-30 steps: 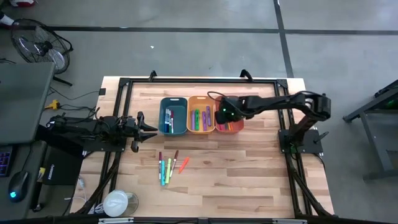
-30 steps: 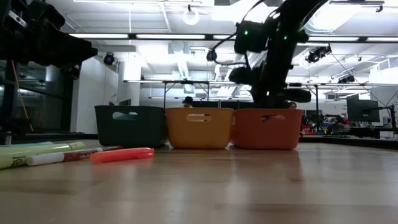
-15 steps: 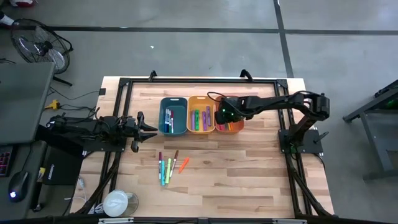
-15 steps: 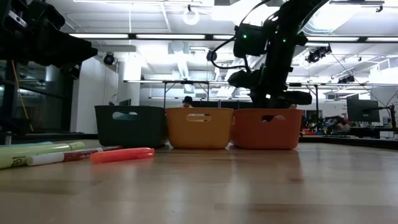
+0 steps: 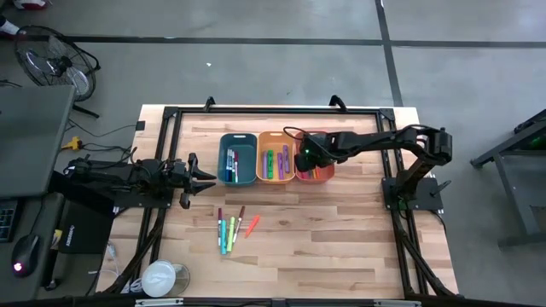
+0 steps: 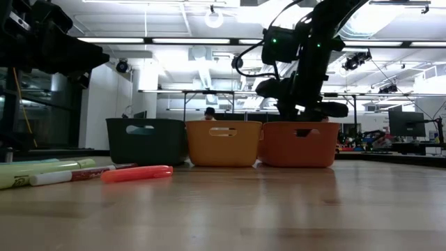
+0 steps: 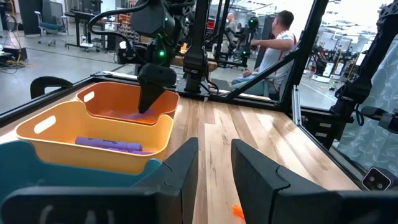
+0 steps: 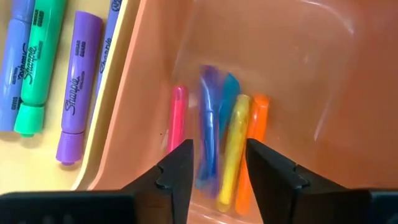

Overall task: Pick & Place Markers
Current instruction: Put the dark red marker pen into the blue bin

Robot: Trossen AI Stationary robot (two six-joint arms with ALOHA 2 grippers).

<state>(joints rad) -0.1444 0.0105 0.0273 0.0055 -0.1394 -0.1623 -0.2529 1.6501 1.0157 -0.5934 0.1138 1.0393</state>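
Note:
Three bins stand in a row at mid-table: teal [image 5: 238,159], yellow-orange [image 5: 275,159] and orange [image 5: 317,170]. My right gripper [image 8: 217,168] is open, pointing steeply down into the orange bin [image 8: 280,56]. Under its gap a blurred blue marker [image 8: 208,130] shows between a pink [image 8: 177,118] and a yellow [image 8: 235,143] marker on the bin floor. Several markers [image 5: 230,228] lie loose on the table nearer the front. My left gripper [image 5: 209,177] waits open and level at the table's left side.
The yellow-orange bin holds purple and green markers [image 8: 78,118]. A black frame [image 5: 273,109] runs around the tabletop. A white round object [image 5: 159,277] sits at the near left corner. A person [image 7: 283,43] sits beyond the table's far side.
My right gripper has stayed over the orange bin and has opened there. The loose markers on the table have not moved.

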